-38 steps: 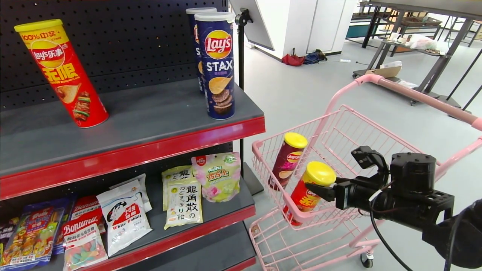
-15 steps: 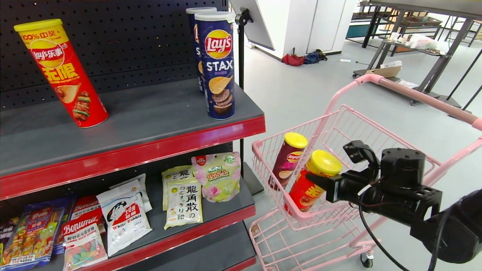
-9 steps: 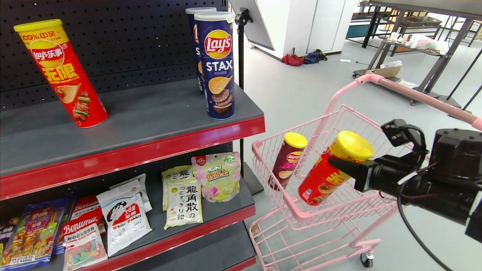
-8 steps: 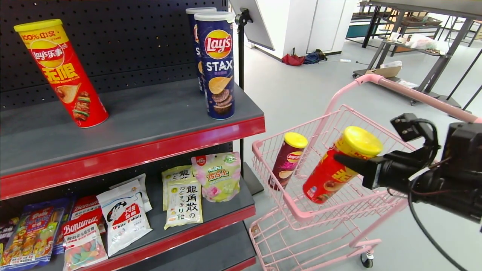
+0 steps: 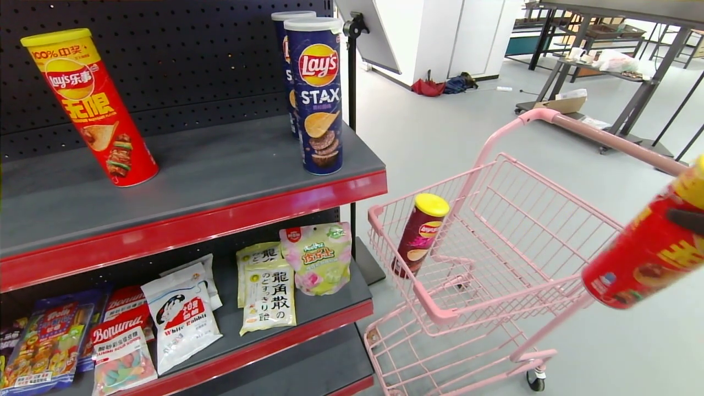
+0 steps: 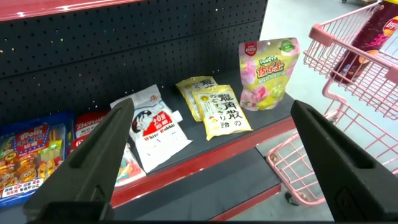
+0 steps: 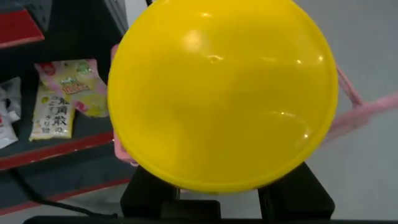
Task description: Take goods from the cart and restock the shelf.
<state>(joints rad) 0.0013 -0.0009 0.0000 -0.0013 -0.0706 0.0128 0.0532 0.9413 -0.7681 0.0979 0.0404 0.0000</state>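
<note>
Close on the robot's right, in the air beside the pink cart [image 5: 434,313], the right jaws are clamped on the red can [image 5: 643,250]. It hangs tilted, yellow lid [image 7: 222,93] toward the wrist, while the left jaws stand wide apart low before the lower shelf [image 6: 249,140]. To shelve it well, I judge the arm should carry it high over the cart rim and the upper shelf [image 5: 220,165], turn it upright, and set it on the bare grey stretch between the leaning can [image 5: 91,107] and the blue cans [image 5: 320,96]. It looks a tall, smooth, glossy tube, likely to tip if released off-plumb.
</note>
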